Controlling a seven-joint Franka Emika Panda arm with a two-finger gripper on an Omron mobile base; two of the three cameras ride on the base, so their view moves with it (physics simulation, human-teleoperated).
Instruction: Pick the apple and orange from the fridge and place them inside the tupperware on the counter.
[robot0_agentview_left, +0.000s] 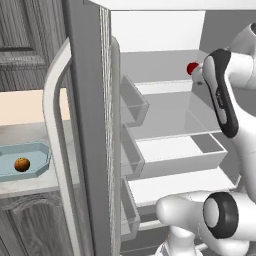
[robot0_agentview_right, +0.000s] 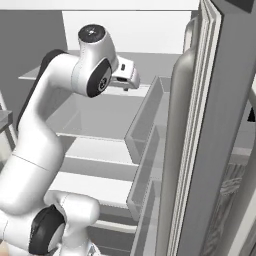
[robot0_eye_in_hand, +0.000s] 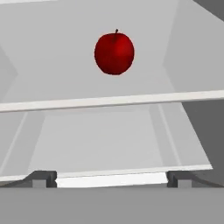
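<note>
- Apple (robot0_eye_in_hand: 114, 53): we find it on an upper fridge (robot0_agentview_left: 165, 115) shelf, far side
- Orange (robot0_agentview_left: 22, 164): in the tupperware (robot0_agentview_left: 42, 152), left, on the counter (robot0_agentview_left: 30, 185)
- Gripper (robot0_eye_in_hand: 111, 177): fingers spread wide, holding nothing, near the apple

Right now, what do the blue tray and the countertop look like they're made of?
The tupperware looks like plastic: an even pale blue, matte, with thin slanted walls. The counter looks like polished stone, maybe marble: pale grey-white with faint mottling. Both are rendered, so that's a guess.

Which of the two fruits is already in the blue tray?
The orange, the brownish-orange ball. It lies in the tupperware on the counter; the red apple sits on a fridge shelf.
</note>
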